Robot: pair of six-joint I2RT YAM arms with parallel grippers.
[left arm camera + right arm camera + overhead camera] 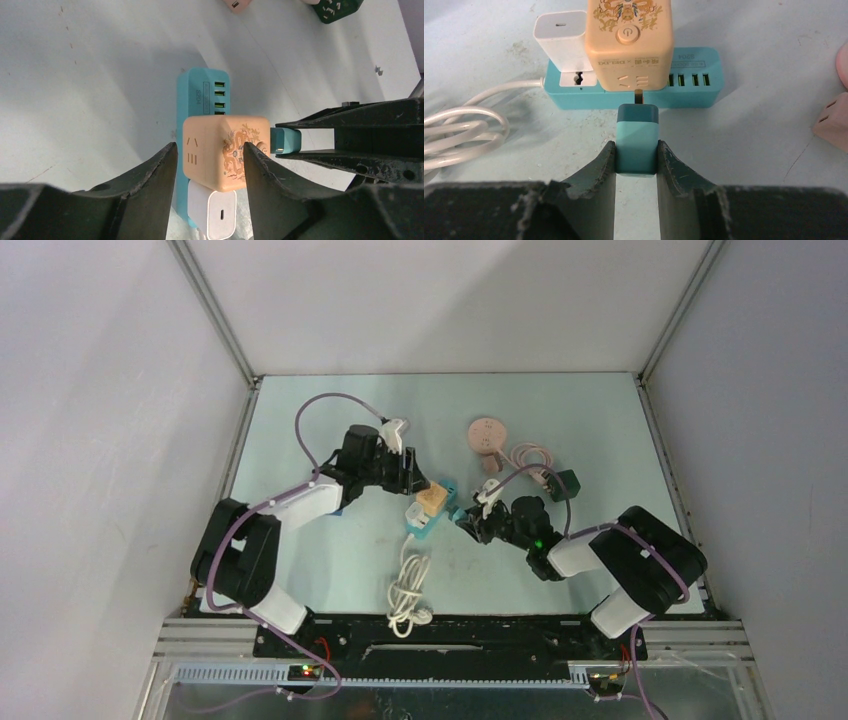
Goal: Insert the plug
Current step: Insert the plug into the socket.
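**Plug insertion, mating stage (not yet complete).** My right jaws pinch the teal plug [637, 140] by its two flat sides. Its prong end points away from me at the orange cube adapter [630, 45]. The adapter sits on top of the teal power strip [689, 90], which lies flat on the worktop [749, 150]. A white charger [563, 42] sits just beside the adapter on the same strip, and a white cable [464, 125] is coiled off to one side.

In my right wrist view a short length of brass prong [639, 94] shows between the plug's face and the adapter's side. I judge that the prong is at the socket's mouth or just inside it, and that the plug is not seated.

My left jaws are spread around the adapter, one finger on each side and close against it. One finger overlaps the adapter's edge and a sliver of strip shows by the other, so I cannot tell whether they clamp the adapter or only bracket it.

**Done, as far as can be seen:** the plug is grasped and lined up with the socket, and first contact is made.

**Left to do:** push the plug straight in until its face meets the adapter (with the adapter braced against that push), then let go.

A pink round item [487, 432] and a dark green cube [565, 483] lie well apart at the far side and take no part.
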